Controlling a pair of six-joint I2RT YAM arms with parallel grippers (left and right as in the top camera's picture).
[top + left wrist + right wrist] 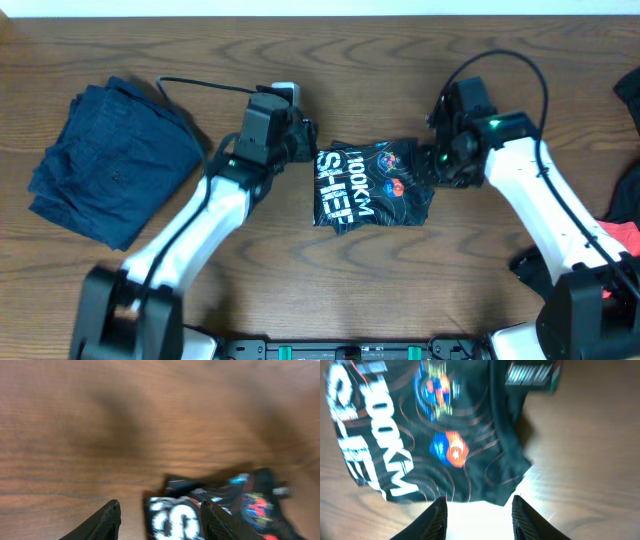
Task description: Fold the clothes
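Observation:
The black jersey (372, 186) with white "100KM" print and thin orange lines lies folded into a small rectangle at the table's middle. My left gripper (300, 142) hovers at its upper left corner, jaws open and empty; in the left wrist view (160, 512) the jersey's printed edge (175, 520) lies between the fingers. My right gripper (437, 165) hovers at the jersey's right edge, open and empty; in the right wrist view (479, 507) the jersey (435, 435) lies just beyond the fingertips. A navy garment (110, 160) lies folded at the far left.
A coral-red garment (625, 235) and dark cloth (628, 95) lie at the right edge. A black cable (200, 88) runs along the left arm. The wooden table (300, 290) extends in front of the jersey.

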